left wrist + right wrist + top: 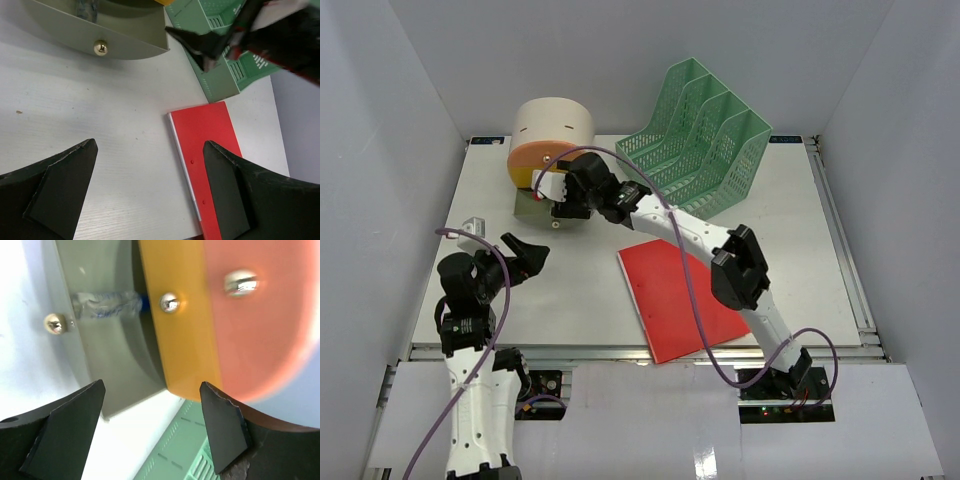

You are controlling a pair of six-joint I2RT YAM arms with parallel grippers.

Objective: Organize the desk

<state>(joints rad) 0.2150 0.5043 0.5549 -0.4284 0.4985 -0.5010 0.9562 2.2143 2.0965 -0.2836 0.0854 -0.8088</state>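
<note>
The white desk (800,230) carries a beige round drawer box (552,128) at the back left. Its lowest olive drawer (107,350) is pulled out, and a clear pen-like item (105,305) with a blue end lies inside. My right gripper (560,205) hovers just over that drawer's front, open with nothing between its fingers (75,415). My left gripper (527,255) stands open and empty above bare desk (75,110), to the left of a red folder (680,295). In the left wrist view the drawer's gold knob (100,47) and the right gripper (205,47) show ahead.
A green mesh file rack (705,140) stands at the back right, its base close to the red folder (207,135). Above the olive drawer sit a yellow drawer (182,330) and a salmon drawer (255,325), both pushed in.
</note>
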